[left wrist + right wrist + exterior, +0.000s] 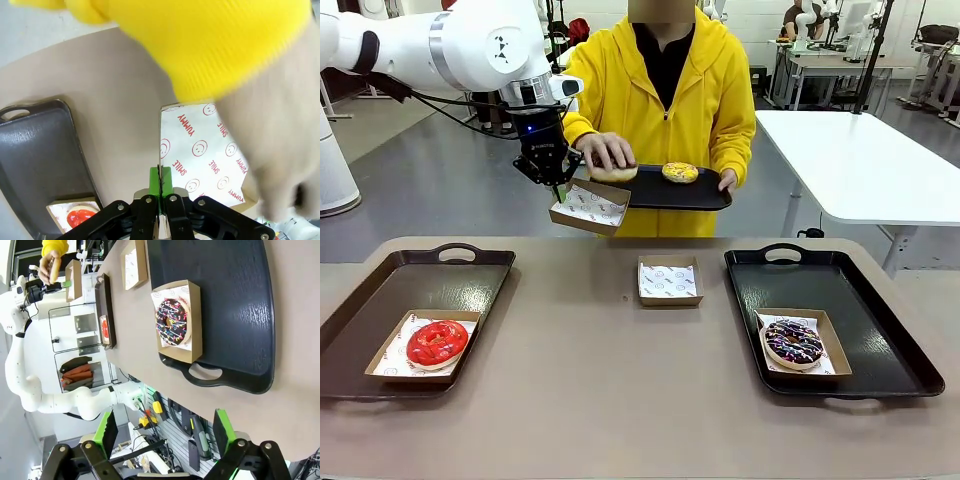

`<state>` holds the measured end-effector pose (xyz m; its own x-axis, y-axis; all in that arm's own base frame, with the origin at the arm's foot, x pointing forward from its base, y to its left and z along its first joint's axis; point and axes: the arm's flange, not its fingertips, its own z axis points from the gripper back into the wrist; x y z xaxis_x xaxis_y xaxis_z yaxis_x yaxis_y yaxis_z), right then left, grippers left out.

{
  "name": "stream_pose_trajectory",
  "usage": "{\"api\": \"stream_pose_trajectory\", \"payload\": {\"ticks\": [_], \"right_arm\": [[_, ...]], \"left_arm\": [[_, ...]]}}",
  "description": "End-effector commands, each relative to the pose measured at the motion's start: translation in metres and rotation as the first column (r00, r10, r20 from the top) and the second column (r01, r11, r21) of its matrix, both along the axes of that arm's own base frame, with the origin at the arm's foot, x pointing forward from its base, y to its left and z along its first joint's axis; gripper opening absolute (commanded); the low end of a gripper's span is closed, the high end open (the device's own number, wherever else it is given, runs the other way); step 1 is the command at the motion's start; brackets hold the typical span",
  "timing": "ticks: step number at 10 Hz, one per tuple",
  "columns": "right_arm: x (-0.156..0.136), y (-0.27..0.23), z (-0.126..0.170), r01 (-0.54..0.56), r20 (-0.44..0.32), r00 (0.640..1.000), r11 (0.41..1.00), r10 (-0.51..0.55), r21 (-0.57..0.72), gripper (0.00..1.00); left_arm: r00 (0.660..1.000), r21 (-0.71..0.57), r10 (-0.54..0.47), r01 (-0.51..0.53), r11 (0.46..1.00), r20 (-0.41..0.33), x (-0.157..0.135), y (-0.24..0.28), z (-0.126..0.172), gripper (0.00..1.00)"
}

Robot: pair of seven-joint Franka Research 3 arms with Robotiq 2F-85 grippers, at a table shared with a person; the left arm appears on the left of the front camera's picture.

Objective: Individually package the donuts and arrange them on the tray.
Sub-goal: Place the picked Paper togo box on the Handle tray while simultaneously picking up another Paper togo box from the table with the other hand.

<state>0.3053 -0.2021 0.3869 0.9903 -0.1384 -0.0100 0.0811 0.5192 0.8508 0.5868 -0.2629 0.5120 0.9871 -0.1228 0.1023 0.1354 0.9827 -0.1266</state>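
Observation:
My left gripper (pixel 558 188) is shut on the edge of a paper-lined cardboard box (pixel 590 207) and holds it in the air beside a small black tray (pixel 705 193) in the person's hand. On that tray lies a yellow donut (pixel 680 172). The person's other hand (pixel 605 150) grips a second donut (pixel 615 173) at the tray's near end, just above my box. In the left wrist view the green pads (pixel 155 180) pinch the box rim (pixel 200 155). A red donut (pixel 437 343) lies boxed on the left tray (pixel 380 300). A sprinkled donut (pixel 793 342) lies boxed on the right tray (pixel 880 330). My right gripper (pixel 165 432) is open well back from that tray.
An empty paper-lined box (pixel 670 280) stands mid-table between the two trays. The person in a yellow hoodie (pixel 665 90) stands at the far edge. A white table (pixel 860 160) is behind on the right.

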Motion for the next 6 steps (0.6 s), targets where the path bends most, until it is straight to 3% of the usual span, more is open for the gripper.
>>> {"api": "stream_pose_trajectory", "payload": {"ticks": [1,6], "right_arm": [[-0.0018,0.0047,0.0013,0.013,0.011,1.0,1.0,-0.014,0.024,1.0],[-0.0018,0.0047,0.0013,0.013,0.011,1.0,1.0,-0.014,0.024,1.0]], "left_arm": [[1.0,-0.004,0.0,0.0,1.0,0.006,-0.007,0.0027,-0.0006,0.0],[1.0,-0.004,0.0,0.0,1.0,0.006,-0.007,0.0027,-0.0006,0.0]]}}
